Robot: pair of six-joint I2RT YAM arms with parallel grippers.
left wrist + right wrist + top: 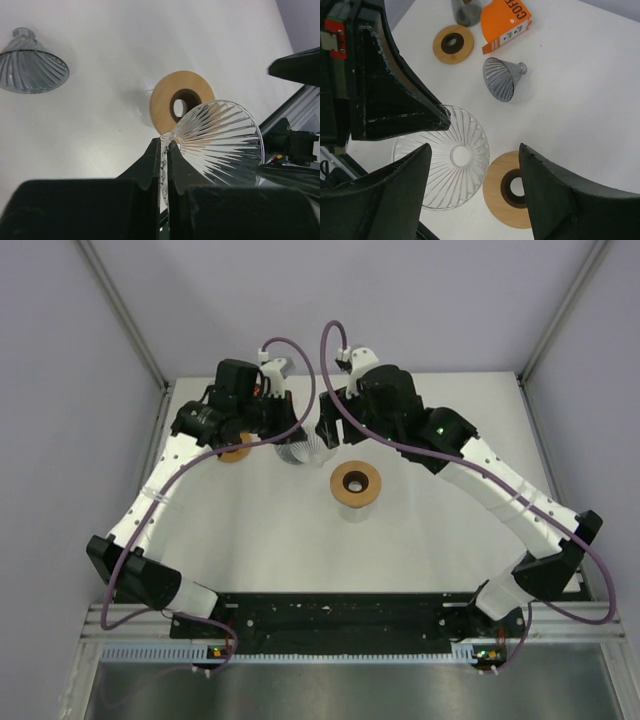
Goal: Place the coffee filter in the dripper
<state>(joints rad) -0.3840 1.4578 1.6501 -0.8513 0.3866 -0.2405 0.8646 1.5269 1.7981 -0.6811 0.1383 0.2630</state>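
Your left gripper (164, 146) pinches the clear dripper (220, 142) by its rim, far back. Your right gripper (475, 147) is spread wide over it.

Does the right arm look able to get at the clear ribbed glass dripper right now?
Probably yes: the right gripper is open and the clear ribbed glass dripper shows between its fingers, nothing blocking. The left gripper pinches only one edge of its rim.
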